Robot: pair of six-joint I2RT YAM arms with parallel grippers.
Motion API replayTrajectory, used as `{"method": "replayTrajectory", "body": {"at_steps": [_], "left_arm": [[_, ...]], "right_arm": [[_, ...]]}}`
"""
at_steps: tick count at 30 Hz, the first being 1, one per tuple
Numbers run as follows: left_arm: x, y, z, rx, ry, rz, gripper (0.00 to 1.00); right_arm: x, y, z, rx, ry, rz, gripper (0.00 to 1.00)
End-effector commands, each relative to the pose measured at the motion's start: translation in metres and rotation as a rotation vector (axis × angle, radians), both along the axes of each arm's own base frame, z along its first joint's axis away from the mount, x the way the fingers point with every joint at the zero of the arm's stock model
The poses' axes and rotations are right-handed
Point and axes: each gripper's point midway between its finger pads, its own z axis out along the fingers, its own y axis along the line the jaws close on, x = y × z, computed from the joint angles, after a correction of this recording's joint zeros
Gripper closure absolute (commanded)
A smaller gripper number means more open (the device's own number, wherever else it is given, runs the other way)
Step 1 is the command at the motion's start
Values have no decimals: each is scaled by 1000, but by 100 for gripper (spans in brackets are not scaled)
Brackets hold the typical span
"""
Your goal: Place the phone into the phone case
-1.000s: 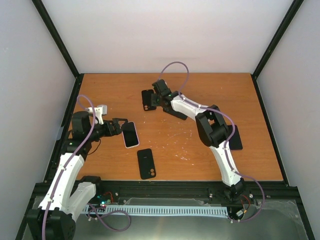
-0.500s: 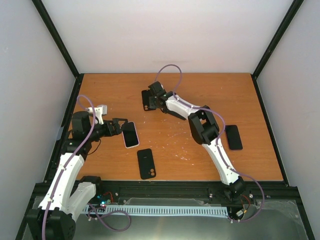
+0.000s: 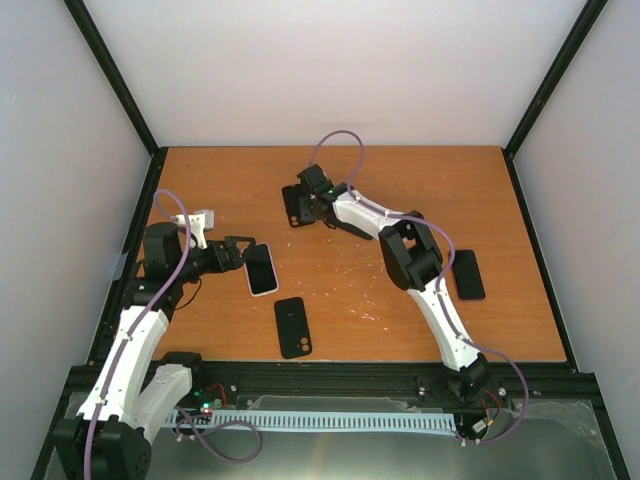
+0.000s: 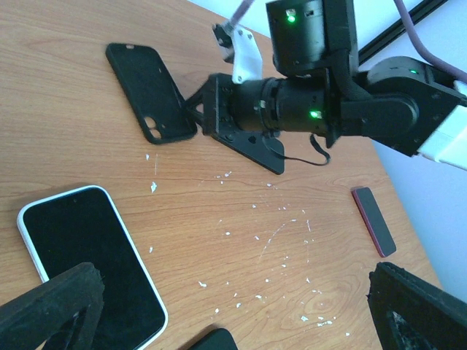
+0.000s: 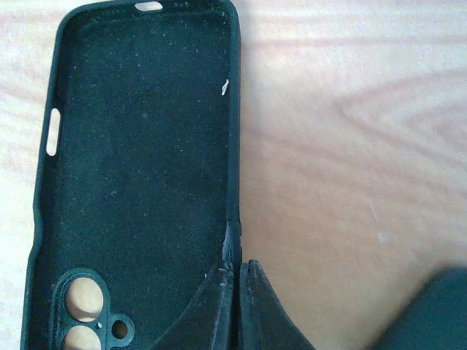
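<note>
From above, the phone (image 3: pixel 262 269) lies flat on the desk (image 3: pixel 500 200), just beside the left jaws, which are spread wide. The phone case (image 3: pixel 293 204) lies well apart, farther back.

The left wrist view shows the phone is not held.

In the right wrist view, the right jaws are pressed together, pinching the case's thin side wall. The case has nothing in it. I think this step is grabbing the case. Next, the phone needs picking up and lining up with it.

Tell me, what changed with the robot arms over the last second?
The right gripper closed, pinching the side wall of the black rubbery phone case, while its arm shifted slightly left. The open left gripper and the white-rimmed black-screened phone stayed put.
</note>
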Motion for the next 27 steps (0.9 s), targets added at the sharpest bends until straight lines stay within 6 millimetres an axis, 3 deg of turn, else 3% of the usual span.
{"method": "replayTrajectory", "body": {"at_steps": [1,8,9,17,21,27], "left_arm": [[3,3,14,2,-55,14,1],[4,1,11,0,-44,8,1],[4,2,9,-1,-38,8,1],[5,3,10,2,-41,20,0],[5,3,9,1,-38,18,1],[5,2,9,-1,-36,14,1]], "right_arm": [[-27,0,49,43,-11,41,97],[-94,-25,58,133,65,64,97],[-111,-34,47,128,97,60,97],[-191,-78,46,100,149,1,97],[-219,-98,48,87,146,-50,97],[-249,-115,28,90,195,-98,97]]}}
